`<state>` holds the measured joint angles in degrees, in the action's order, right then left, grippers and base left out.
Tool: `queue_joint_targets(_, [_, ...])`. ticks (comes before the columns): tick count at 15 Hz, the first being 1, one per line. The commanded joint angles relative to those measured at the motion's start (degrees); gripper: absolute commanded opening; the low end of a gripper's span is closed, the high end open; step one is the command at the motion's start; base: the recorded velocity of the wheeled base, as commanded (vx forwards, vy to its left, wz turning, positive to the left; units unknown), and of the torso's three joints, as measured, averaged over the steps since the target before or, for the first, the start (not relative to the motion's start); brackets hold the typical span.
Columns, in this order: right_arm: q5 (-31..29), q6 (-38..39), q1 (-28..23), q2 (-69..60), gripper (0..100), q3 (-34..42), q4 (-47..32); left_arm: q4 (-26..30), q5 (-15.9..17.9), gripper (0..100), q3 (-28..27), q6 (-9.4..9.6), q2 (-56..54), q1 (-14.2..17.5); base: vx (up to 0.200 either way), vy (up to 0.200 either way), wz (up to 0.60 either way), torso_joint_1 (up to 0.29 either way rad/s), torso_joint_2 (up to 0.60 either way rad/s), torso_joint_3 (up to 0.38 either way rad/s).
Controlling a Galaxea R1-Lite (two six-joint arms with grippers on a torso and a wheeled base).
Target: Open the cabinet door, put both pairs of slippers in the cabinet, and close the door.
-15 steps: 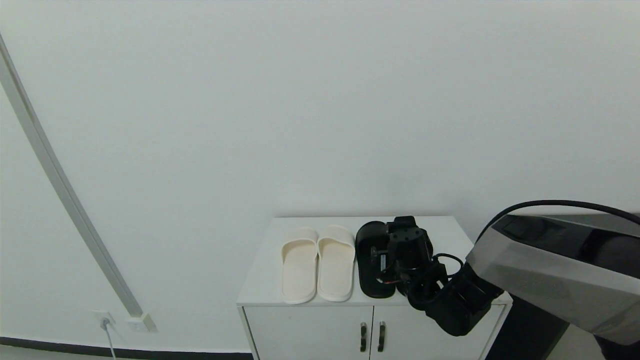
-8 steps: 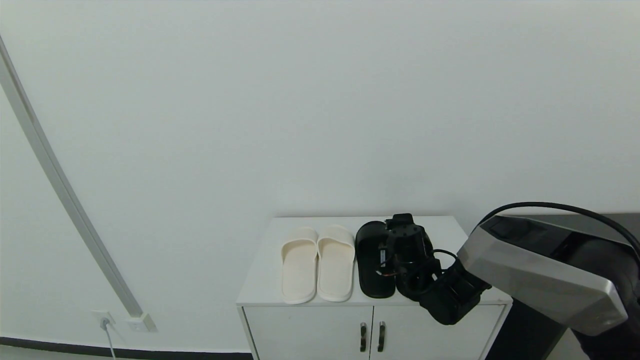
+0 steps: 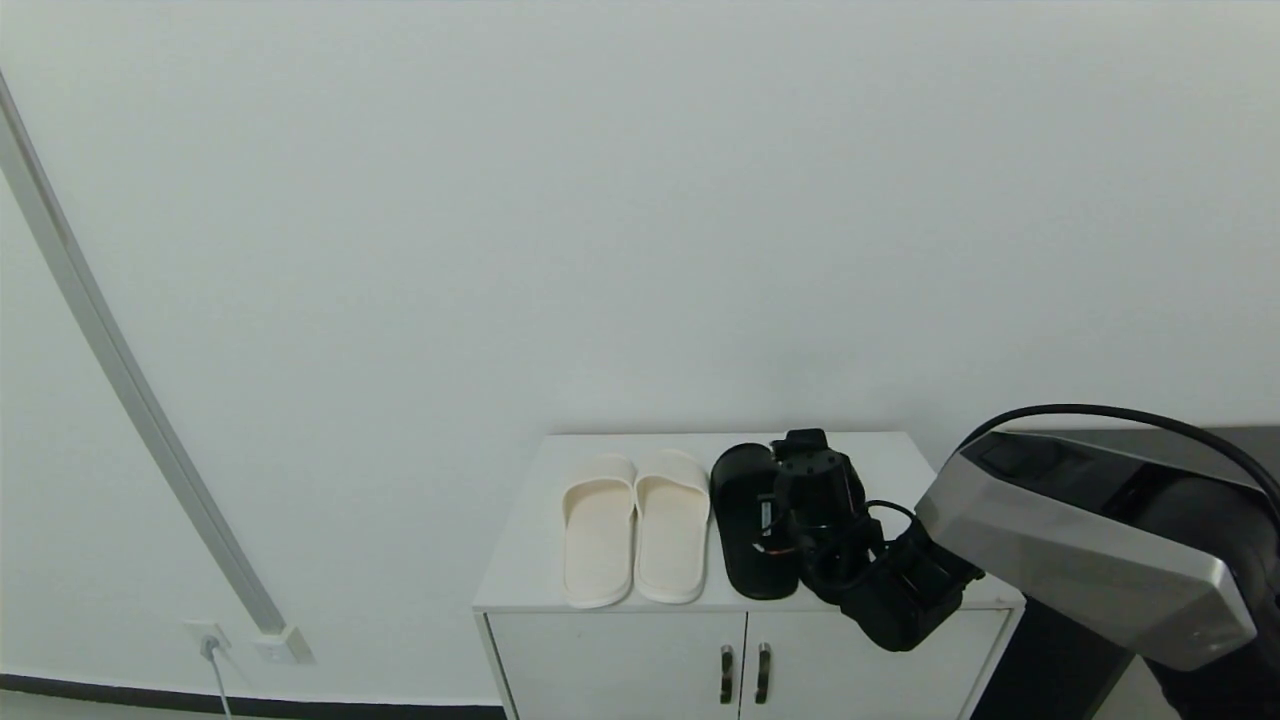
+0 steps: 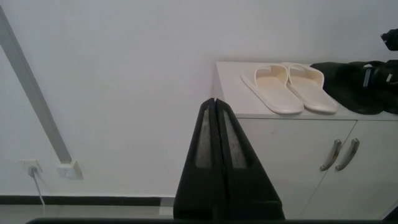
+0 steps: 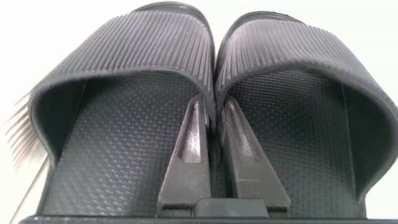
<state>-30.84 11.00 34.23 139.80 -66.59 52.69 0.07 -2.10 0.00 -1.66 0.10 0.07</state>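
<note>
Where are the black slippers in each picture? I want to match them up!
Head view: the black ribbed rubber slippers sit on the white cabinet, right of the cream slippers.
Left wrist view: the black pair lies on that cabinet top, just beyond the cream pair.
Right wrist view: both straps seen close, the right gripper pinching between them.
Shared landmark: the cream slippers, in head and left wrist views.

The right arm (image 3: 1080, 545) comes in from the right, its silver forearm sloping down to a black wrist (image 3: 900, 600) that carries the right tool (image 5: 214, 111). Its two fingers (image 5: 194, 134) lie nearly together, one under each strap of the black slippers (image 5: 124, 124), with the slippers' inner walls pinched between them. The left tool (image 4: 216, 106) points forward in open air, its fingers pressed flat together and holding nothing.
</note>
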Motion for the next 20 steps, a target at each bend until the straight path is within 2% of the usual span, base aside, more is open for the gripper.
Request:
queue_joint_targets(1, [2.28, -0.01, -0.66, -6.82, 0, 2.51, 0.22, 0.01, -0.01, 0, 0.00, -0.01, -0.01, 0.01, 0.000, 0.000, 0.00, 0.000, 0.00, 0.000])
queue_joint_targets(2, [5.97, -0.10, -0.83, -10.87, 0, 5.85, 0.22, -0.07, -0.01, 0, 0.00, -0.01, -0.01, 0.01, 0.000, 0.000, 0.00, 0.000, 0.00, 0.000])
queue_joint_targets(4, [7.73, -0.27, -1.18, -15.44, 0, 9.81, 0.22, -0.07, -0.01, 0, 0.00, -0.01, -0.01, 0.01, 0.000, 0.000, 0.00, 0.000, 0.00, 0.000])
queue_joint_targets(10, [21.09, -0.36, 0.49, -35.83, 0, 31.96, 2.60, 0.01, 0.08, 0, 0.00, -0.01, -0.01, 0.01, 0.000, 0.000, 0.00, 0.000, 0.00, 0.000])
queue_joint_targets(12, [22.32, -0.45, 1.36, -40.31, 0, 36.79, 2.51, -0.07, 0.08, 0, 0.00, 0.08, -0.01, 0.01, 0.000, 0.000, 0.00, 0.000, 0.00, 0.000])
queue_joint_targets(17, [22.84, -0.36, 2.68, -41.72, 0, 39.87, 2.51, 0.01, 0.08, 0, 0.00, -0.01, 0.08, 0.01, 0.000, 0.000, 0.00, 0.000, 0.00, 0.000])
queue_joint_targets(20, [22.93, -0.45, 5.23, -41.98, 0, 41.89, 2.51, 0.01, 0.16, 0, 0.00, 0.08, -0.01, 0.01, 0.000, 0.000, 0.00, 0.000, 0.00, 0.000])
